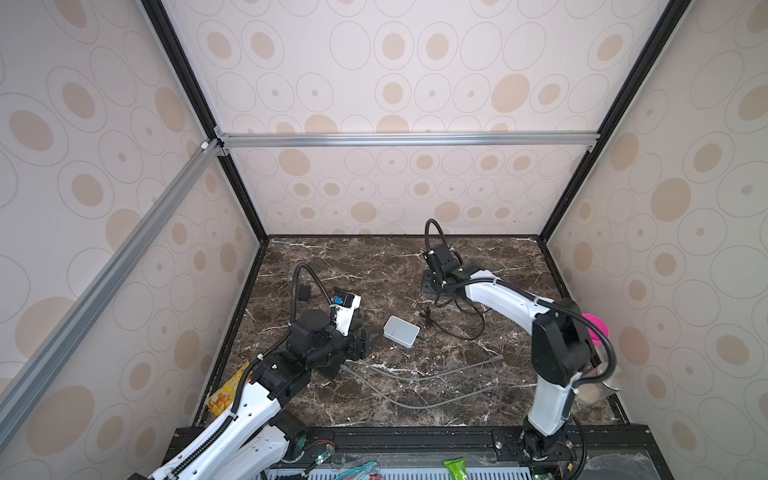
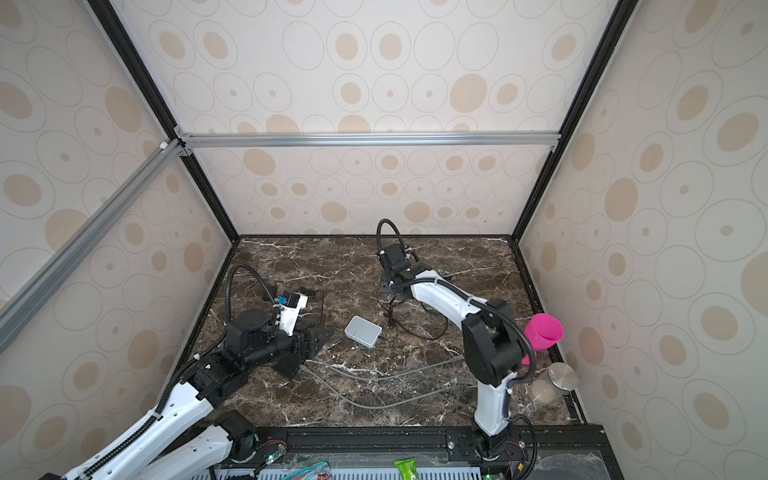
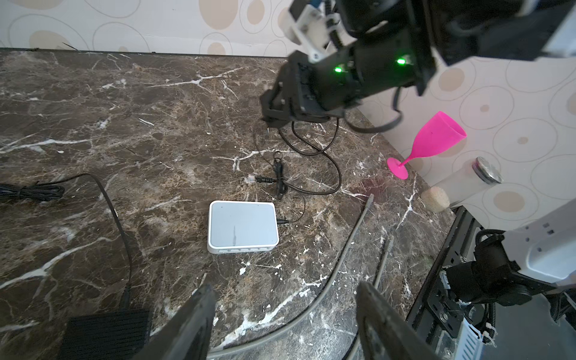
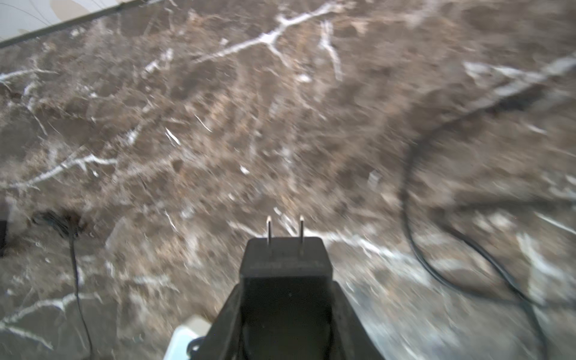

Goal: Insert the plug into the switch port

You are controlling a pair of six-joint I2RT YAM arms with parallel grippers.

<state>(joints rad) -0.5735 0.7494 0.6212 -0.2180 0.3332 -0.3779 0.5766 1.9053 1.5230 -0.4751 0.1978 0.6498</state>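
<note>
While your right arm reaches from its base at the front right toward the far middle of the marble table, elbow raised and forearm sloping down, note that the right gripper points down at the table beyond the switch and is clamped on a black power adapter. The adapter's two metal prongs stick out past the fingertips; the right wrist view is blurred, so finer detail cannot be read. Your left arm lies low across the front left, its left gripper aimed at the switch from near by but apart from it, fingers spread wide and holding nothing. The switch lies flat near the middle of the table: a white box with a grey top and rounded corners, with a row of ports along the long edge nearest the left gripper. A small barrel plug on a thin black cord lies with its tip against one short side of the switch; you cannot tell from these views whether it is seated. Two grey cables run loose across the front of the table.
</note>
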